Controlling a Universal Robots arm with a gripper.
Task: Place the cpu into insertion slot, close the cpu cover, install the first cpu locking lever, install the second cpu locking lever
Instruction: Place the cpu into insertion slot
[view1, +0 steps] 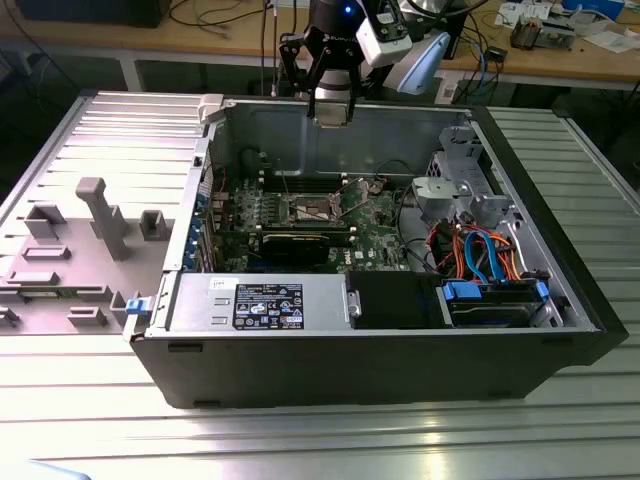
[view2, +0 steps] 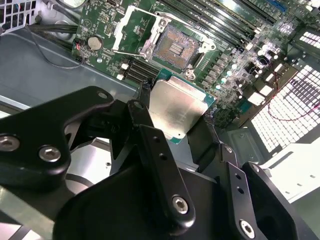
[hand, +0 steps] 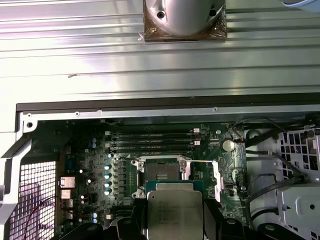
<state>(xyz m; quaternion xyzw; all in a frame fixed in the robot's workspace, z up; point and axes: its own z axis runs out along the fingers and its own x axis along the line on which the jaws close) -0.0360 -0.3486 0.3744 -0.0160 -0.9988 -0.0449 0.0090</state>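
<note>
A ribbed metal desk (view1: 300, 440) carries an open computer case (view1: 400, 350). The cpu (view2: 177, 107) is clamped by two opposite edges in the hand (view2: 175, 117), silver top facing the second wrist view, held well clear above the insertion slot (view2: 175, 47). That slot lies bare, with its dark centre uncovered. The cpu cover (view2: 122, 28) stands swung open just beside the slot. Long memory slots (hand: 152, 140) run near it on the green motherboard (hand: 100, 165).

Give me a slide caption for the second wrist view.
Gripper holds the cpu above the motherboard, short of the empty insertion slot, cpu cover open.
</note>
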